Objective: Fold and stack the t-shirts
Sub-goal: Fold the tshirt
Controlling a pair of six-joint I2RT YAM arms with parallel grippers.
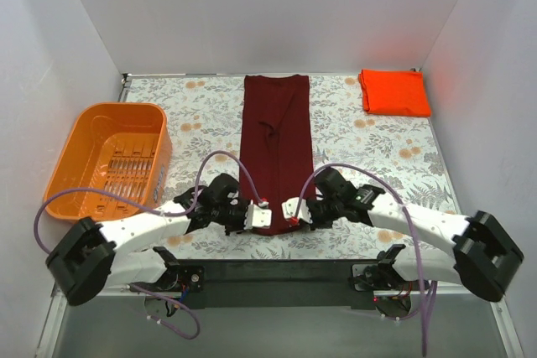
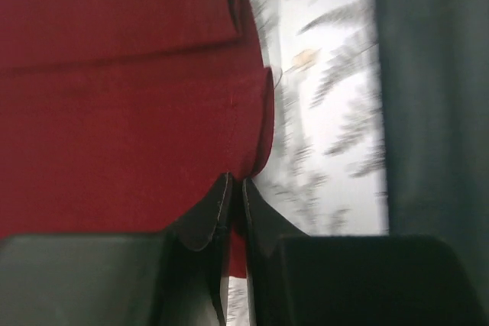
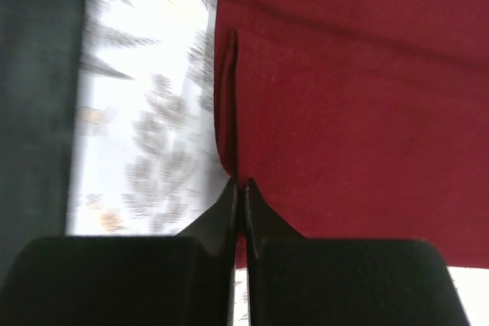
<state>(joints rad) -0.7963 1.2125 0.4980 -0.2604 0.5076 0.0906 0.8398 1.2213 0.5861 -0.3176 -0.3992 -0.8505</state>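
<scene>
The dark maroon t-shirt (image 1: 277, 136) lies as a long narrow strip down the middle of the table, its sides folded in. My left gripper (image 1: 256, 213) is shut on its near left corner; the left wrist view shows maroon cloth (image 2: 130, 97) pinched between the jaws (image 2: 236, 182). My right gripper (image 1: 289, 210) is shut on its near right corner; the right wrist view shows the cloth (image 3: 351, 112) pinched at the tips (image 3: 238, 183). The bright orange-red t-shirt (image 1: 394, 92) lies as a folded rectangle at the far right corner.
An orange plastic basket (image 1: 107, 159) stands at the left of the table. The tabletop has a floral pattern (image 1: 377, 153). White walls enclose the far and side edges. A dark strip (image 1: 277, 270) runs along the near edge between the arm bases.
</scene>
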